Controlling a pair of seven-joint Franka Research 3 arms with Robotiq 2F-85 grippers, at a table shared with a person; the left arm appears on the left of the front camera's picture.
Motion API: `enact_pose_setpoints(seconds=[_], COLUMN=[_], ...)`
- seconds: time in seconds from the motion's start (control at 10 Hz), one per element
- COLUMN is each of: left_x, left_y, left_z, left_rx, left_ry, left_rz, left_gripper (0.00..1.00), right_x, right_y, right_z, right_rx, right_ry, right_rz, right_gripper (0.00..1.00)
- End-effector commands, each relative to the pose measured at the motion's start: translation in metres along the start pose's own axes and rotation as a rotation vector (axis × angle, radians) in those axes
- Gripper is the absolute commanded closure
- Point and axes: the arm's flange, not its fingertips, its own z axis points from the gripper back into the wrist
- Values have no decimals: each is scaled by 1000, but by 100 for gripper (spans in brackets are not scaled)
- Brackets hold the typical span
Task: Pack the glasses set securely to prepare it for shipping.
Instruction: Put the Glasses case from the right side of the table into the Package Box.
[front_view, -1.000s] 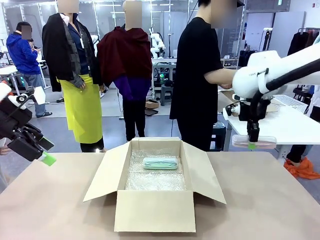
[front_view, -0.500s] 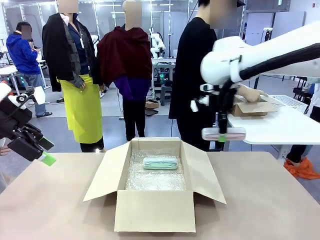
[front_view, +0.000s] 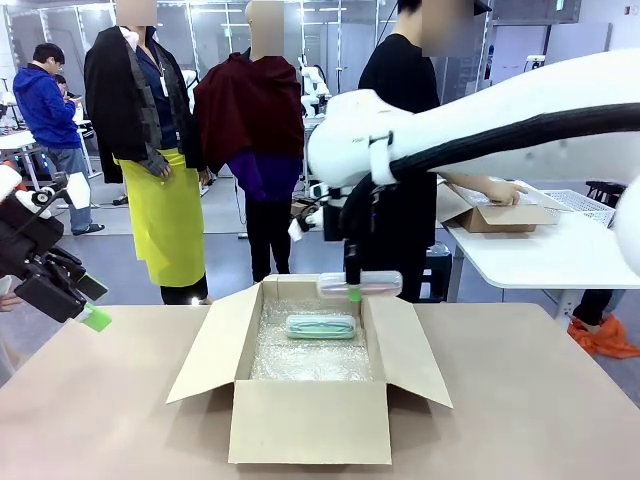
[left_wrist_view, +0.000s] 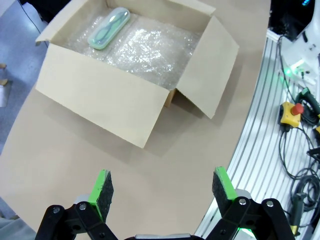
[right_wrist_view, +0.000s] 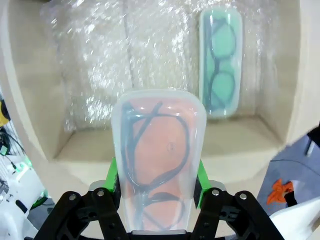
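Observation:
The mint-green glasses case (front_view: 321, 326) lies on bubble wrap toward the far wall of the open brown cardboard box (front_view: 310, 420); it also lies in the box's far corner (left_wrist_view: 108, 28) and beside the box wall (right_wrist_view: 219, 70). My right gripper (front_view: 353, 290) hangs over the box's far right edge, shut on the pale pink glasses case (front_view: 360, 285), which is held level above the mint one. In the right wrist view the pink case (right_wrist_view: 157, 155) sits between the green pads, dark glasses showing inside. My left gripper (left_wrist_view: 162, 187) is open and holds nothing, off to the table's left (front_view: 88, 308).
Bubble wrap (front_view: 310, 355) lines the box floor, with free room in front of the mint case. The box flaps (front_view: 215, 345) spread outward on both sides. A person in black (front_view: 400, 150) stands behind the table at a white side table (front_view: 540, 250).
My right arm has swung left from beyond the table's right end, carrying the pink case to a spot above the box's far edge. The left arm has not moved.

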Motion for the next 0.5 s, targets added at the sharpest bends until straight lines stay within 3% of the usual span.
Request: enact_pose_setpoints(seconds=[0.0,0.4], left_x=[-1,-1], left_y=[0,0], left_z=[2,2], left_rx=[-23,-23], left_ry=[-14,-14], left_rz=[-4,-4], left_gripper=[0,0], right_x=[15,39], right_y=[6,24], right_z=[-9,-54], right_rx=[-27,60], right_ry=[-10,12], right_rz=[-19,-20], right_gripper=[100,100])
